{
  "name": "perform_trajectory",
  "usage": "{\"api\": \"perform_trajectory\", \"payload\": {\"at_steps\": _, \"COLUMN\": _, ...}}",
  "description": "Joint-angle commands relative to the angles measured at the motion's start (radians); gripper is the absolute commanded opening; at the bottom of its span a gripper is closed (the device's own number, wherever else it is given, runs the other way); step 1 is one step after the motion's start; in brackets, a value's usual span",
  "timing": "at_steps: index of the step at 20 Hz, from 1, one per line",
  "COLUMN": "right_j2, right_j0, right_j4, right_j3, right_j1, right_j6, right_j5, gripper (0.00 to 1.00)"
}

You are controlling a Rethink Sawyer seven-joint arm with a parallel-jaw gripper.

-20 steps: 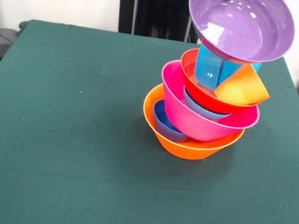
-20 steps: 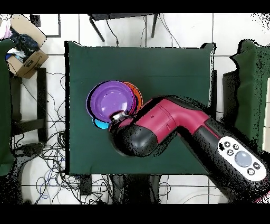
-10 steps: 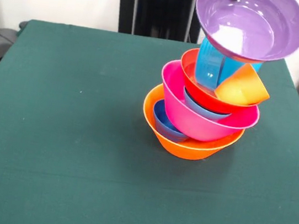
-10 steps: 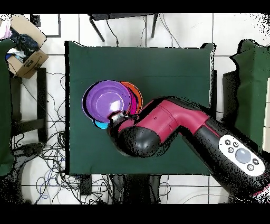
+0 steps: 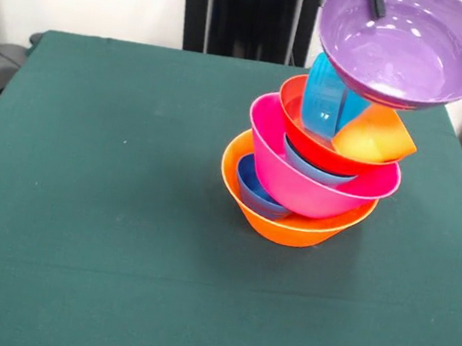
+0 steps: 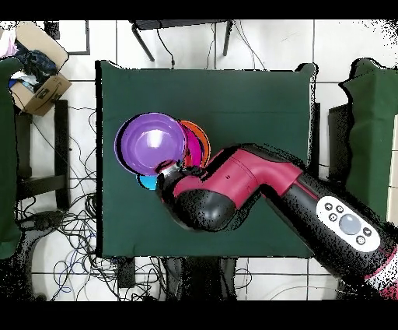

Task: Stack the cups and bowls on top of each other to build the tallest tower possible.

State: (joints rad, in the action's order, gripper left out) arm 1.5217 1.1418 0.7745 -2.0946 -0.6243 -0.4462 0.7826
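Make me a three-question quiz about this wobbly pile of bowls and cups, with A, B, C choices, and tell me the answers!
1. Where is the purple bowl?
A. Held up above the tower
B. Flat on the table
C. Under the pink bowl

2. What colour is the bowl at the bottom of the tower?
A. Green
B. Orange
C. White

3. How does the orange cup sit?
A. Standing straight up
B. Upside down on the table
C. Tipped on its side in the red-orange bowl

Answers:
1. A: the gripper holds it by its rim, above the light blue cup.
2. B: the large orange bowl rests on the table with the pink bowl in it.
3. C: it leans sideways in the red-orange bowl.
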Motion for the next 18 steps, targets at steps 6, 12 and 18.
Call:
{"api": "perform_trajectory", "payload": {"at_steps": 6, "right_j2": -0.028, "right_j0": 0.017, "right_j4": 0.106, "right_j3": -0.032, "right_j1": 0.118, "right_j6": 0.334, "right_j5": -0.015, "gripper": 0.00}}
{"api": "perform_trajectory", "payload": {"at_steps": 12, "right_j2": -0.042, "right_j0": 0.030, "right_j4": 0.111, "right_j3": -0.008, "right_j1": 0.140, "right_j6": 0.388, "right_j5": 0.024, "gripper": 0.00}}
{"api": "perform_trajectory", "payload": {"at_steps": 18, "right_j2": -0.039, "right_j0": 0.043, "right_j4": 0.106, "right_j3": -0.018, "right_j1": 0.138, "right_j6": 0.408, "right_j5": 0.038, "gripper": 0.00}}
